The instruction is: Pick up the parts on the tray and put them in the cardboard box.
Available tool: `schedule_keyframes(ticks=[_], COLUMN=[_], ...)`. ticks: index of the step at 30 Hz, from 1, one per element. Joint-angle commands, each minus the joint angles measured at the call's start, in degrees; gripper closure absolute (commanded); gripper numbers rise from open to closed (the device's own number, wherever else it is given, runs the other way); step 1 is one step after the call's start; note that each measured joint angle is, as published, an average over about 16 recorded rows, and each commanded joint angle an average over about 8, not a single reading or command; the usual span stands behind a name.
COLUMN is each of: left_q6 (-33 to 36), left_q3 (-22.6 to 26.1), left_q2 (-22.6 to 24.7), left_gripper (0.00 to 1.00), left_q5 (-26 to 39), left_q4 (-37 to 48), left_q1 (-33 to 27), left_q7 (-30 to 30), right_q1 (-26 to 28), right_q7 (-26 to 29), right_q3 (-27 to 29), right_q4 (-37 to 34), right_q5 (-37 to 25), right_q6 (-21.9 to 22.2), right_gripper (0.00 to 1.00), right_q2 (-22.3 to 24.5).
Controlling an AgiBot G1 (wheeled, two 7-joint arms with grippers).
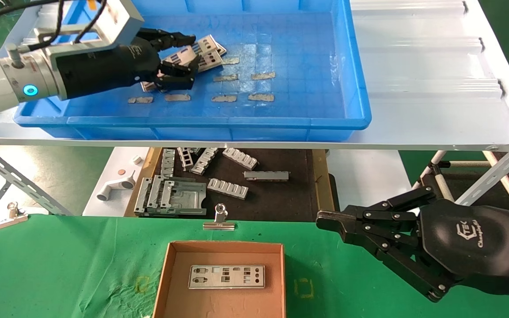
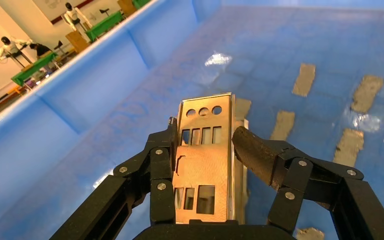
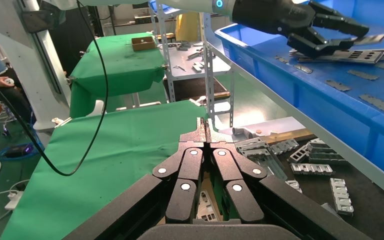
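Jaws of the left gripper straddle a plate in the tray, clamped between them. One plate lies in the cardboard box; others remain. Right gripper waits closed, empty.

You're looking at a glossy blue plastic tray, its gridded floor catching glare. The parts are thin bare metal, smooth with a dull silver sheen. The cardboard box is matt brown paperboard. Below it, the green cloth looks soft, creased and matt.
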Motion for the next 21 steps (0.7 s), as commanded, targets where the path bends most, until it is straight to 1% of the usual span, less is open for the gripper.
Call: schedule_keyframes(ticks=[1, 12, 21], left_q6=[0.3, 1.1, 4.0], left_q3=[-0.2, -0.6, -1.1], left_q2=[-0.2, -0.8, -2.4], left_gripper=[1.00, 1.00, 1.00], left_q5=[-0.3, -0.8, -1.6], left_q4=[-0.1, -0.8, -2.8], left_q1=[-0.2, -0.7, -1.7], left_q7=[-0.1, -0.1, 0.1], right_q1=[0.0, 0.0, 0.0], right_q7=[0.0, 0.0, 0.0], right_q3=[0.0, 0.0, 0.0], right_q4=[0.0, 0.0, 0.0], right_q5=[0.0, 0.0, 0.0], right_q6=[0.0, 0.0, 0.0], right_gripper=[1.00, 1.00, 1.00], right_q2=[0.0, 0.0, 0.0])
